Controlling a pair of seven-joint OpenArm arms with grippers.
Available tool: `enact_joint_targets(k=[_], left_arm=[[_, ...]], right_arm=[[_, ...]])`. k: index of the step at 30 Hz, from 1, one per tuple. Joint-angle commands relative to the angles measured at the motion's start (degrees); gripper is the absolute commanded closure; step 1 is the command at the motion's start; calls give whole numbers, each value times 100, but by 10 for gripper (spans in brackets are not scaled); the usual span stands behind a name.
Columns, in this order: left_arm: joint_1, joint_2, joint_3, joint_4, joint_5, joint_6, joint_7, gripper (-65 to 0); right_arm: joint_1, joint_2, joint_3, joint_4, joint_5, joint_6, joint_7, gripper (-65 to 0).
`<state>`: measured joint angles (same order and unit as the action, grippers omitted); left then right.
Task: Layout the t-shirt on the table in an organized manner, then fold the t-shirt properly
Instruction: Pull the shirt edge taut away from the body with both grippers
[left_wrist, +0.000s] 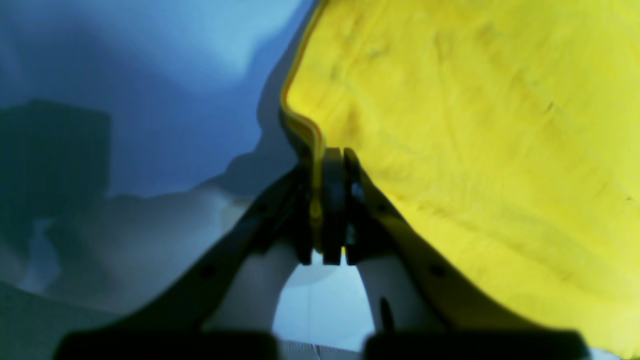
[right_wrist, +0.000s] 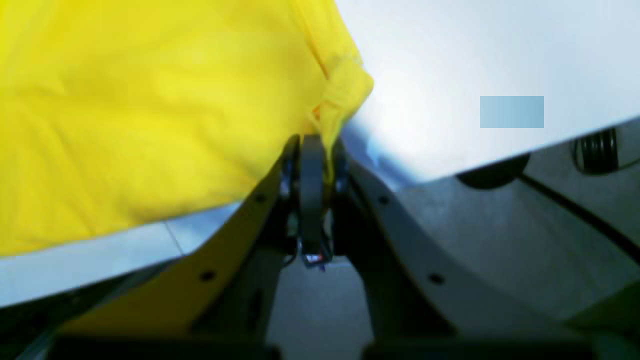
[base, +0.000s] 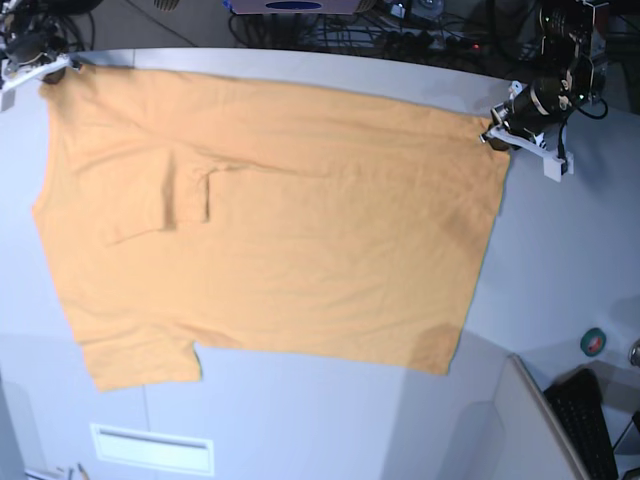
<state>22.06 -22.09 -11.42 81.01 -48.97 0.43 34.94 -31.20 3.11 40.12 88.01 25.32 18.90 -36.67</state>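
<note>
Light orange short-sleeved cotton t-shirt (base: 280, 230) is spread across the pale grey-white surface (base: 560, 260). Far corners are pinched at ten and two o'clock by closed left claw (base: 497, 133) and right claw (base: 58, 70), likely tensioned to flatten it.

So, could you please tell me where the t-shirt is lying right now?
In the base view the t-shirt lies spread across the table, filling its middle and left. Its far corners are pinched by the right claw at top left and the left claw at top right.
</note>
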Motion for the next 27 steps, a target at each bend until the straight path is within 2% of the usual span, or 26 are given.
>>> enact_joint_targets(k=[1,6,16,21,23,24,25,26,27], left_arm=[[40,-81,-207,88,-22,-12,-70,0],[286,-81,-594,97,-22,-12,-52,0],[427,-73,-603,97,-22,-12,-70,0],[427,-73,-612,97,-30,-12,-43,0],[427,-73,-621,97,-30,-12,-43,0],[427,-73,-621,97,-30,-12,-43,-82],[427,-73,-647,97,-30,-12,-43,-194],[427,-73,-761,97,-48,-12,-43,-291],[427,-55,-920,97,-48,-12,-43,-375]], right_arm=[[-49,62,37,92,48,5,67,0],[-93,62,45,100,48,5,67,0],[-102,62,28,100,39,5,58,0],[-93,62,45,153,48,5,-250,0],[-102,62,45,215,48,14,-224,-165],[-102,53,45,241,48,14,-215,-228],[-102,53,45,285,48,14,-215,-296],[-102,53,54,347,48,14,-215,-339],[-102,53,54,434,48,14,-215,-354]])
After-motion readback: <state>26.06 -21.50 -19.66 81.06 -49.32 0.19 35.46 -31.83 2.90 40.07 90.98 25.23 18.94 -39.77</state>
